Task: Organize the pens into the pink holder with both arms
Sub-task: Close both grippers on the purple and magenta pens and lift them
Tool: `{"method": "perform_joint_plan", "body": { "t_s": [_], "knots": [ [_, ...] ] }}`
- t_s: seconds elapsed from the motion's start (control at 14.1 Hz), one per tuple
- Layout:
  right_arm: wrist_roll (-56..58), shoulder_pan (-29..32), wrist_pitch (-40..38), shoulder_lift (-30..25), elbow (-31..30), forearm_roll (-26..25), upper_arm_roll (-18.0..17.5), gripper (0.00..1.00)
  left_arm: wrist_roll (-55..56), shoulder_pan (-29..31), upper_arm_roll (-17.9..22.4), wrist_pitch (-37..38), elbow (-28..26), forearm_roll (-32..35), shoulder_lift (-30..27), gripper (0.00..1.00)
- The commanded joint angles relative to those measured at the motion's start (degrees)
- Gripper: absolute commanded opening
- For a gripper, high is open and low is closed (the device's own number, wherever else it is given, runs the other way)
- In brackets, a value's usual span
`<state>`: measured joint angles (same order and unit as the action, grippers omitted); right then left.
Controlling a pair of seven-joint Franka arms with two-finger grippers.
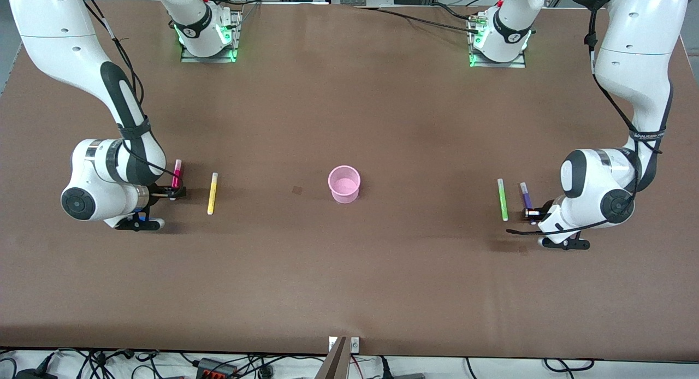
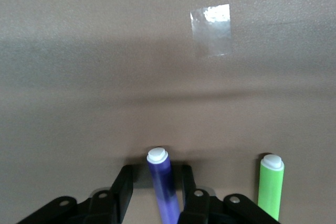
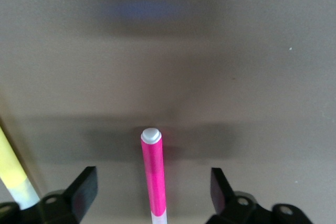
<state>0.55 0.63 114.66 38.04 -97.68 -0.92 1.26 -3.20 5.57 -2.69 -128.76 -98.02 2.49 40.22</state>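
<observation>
The pink holder (image 1: pixel 344 184) stands upright at the table's middle, with no pen in it. The magenta pen (image 1: pixel 177 172) and the yellow pen (image 1: pixel 212 193) lie toward the right arm's end. The light green pen (image 1: pixel 502 199) and the purple pen (image 1: pixel 526 195) lie toward the left arm's end. My right gripper (image 1: pixel 173 193) is low at the table, wide open, its jaws on either side of the magenta pen (image 3: pixel 152 171); the yellow pen (image 3: pixel 13 177) lies beside it. My left gripper (image 1: pixel 532 213) is low at the table, its jaws narrowly open around the purple pen (image 2: pixel 163 187); the green pen (image 2: pixel 271 184) lies beside it.
The brown table (image 1: pixel 349 270) carries a small dark square mark (image 1: pixel 296 190) beside the holder. A clear tape patch (image 2: pixel 211 30) shows on the table in the left wrist view. Both arm bases stand at the edge farthest from the front camera.
</observation>
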Motion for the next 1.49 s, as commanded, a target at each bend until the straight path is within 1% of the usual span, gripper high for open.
{"method": "perform_joint_plan", "body": {
  "t_s": [0.0,0.07,0.14,0.21,0.36,0.5,0.57,0.64,0.71,0.78,0.93,1.07,1.14,1.21,1.35,1.42],
  "knots": [
    [0.6,0.5,1.4,-0.5,-1.4,-0.9,-0.4,0.87,-0.5,0.3,-0.4,-0.4,-0.5,0.1,0.0,0.27],
    [0.6,0.5,2.1,-0.7,-1.8,-0.9,-0.4,0.87,-0.4,0.0,-0.4,0.1,-0.5,0.1,-0.1,0.15],
    [0.6,0.3,3.5,-1.1,-2.9,-0.9,-0.4,0.87,-0.5,-0.1,-0.5,0.3,-0.4,0.1,-0.1,0.08],
    [0.6,0.3,5.1,-1.9,-4.1,-1.0,-0.4,0.87,-0.7,0.0,-0.5,0.4,-0.1,0.1,-0.1,0.04],
    [0.6,0.3,7.1,-2.6,-5.9,-1.0,-0.4,0.87,-0.9,0.1,-0.5,0.9,0.4,0.1,-0.7,0.04],
    [0.6,0.3,7.5,-3.1,-6.8,-1.0,-0.4,0.87,-0.9,-0.1,-0.6,4.8,1.5,0.2,-3.5,0.04],
    [0.6,0.2,7.5,-3.4,-7.0,-1.0,-0.4,0.83,-1.0,-0.2,-0.9,8.7,3.0,0.6,-5.0,0.04],
    [0.6,0.2,7.4,-3.5,-7.3,-1.0,-0.4,0.75,-1.1,-0.6,-2.4,11.8,5.1,1.0,-5.9,0.04],
    [0.6,0.3,7.4,-3.5,-7.3,-1.0,-0.4,0.7,-1.4,-0.7,-3.5,15.7,7.7,1.0,-6.7,0.04],
    [0.6,0.3,7.5,-3.5,-7.3,-1.0,-0.5,0.64,-2.4,-0.9,-4.9,19.4,9.9,1.0,-7.4,0.04],
    [0.6,0.3,8.2,-3.4,-7.0,-1.0,-0.5,0.61,-3.1,-0.9,-9.1,24.8,14.2,0.9,-7.6,0.04],
    [0.6,0.3,9.2,-3.1,-6.9,-1.0,-0.5,0.6,-3.2,-0.7,-13.8,29.1,16.8,0.1,-8.3,0.04],
    [0.6,0.3,9.4,-3.0,-7.0,-1.0,-0.5,0.6,-2.3,-0.3,-17.5,30.2,17.0,-0.6,-8.7,0.04],
    [0.6,0.3,9.6,-2.9,-7.0,-1.0,-0.5,0.6,-1.5,0.0,-20.4,30.8,17.1,-3.0,-10.0,0.04],
    [0.6,0.3,9.7,-2.8,-7.0,-0.9,-0.5,0.58,-1.5,-1.1,-23.5,30.8,17.3,-6.1,-10.8,0.04],
    [0.6,0.3,9.6,-2.7,-7.1,-1.0,-0.5,0.56,-1.2,-0.8,-26.9,30.8,19.0,-6.6,-10.9,0.04]
  ]
}}
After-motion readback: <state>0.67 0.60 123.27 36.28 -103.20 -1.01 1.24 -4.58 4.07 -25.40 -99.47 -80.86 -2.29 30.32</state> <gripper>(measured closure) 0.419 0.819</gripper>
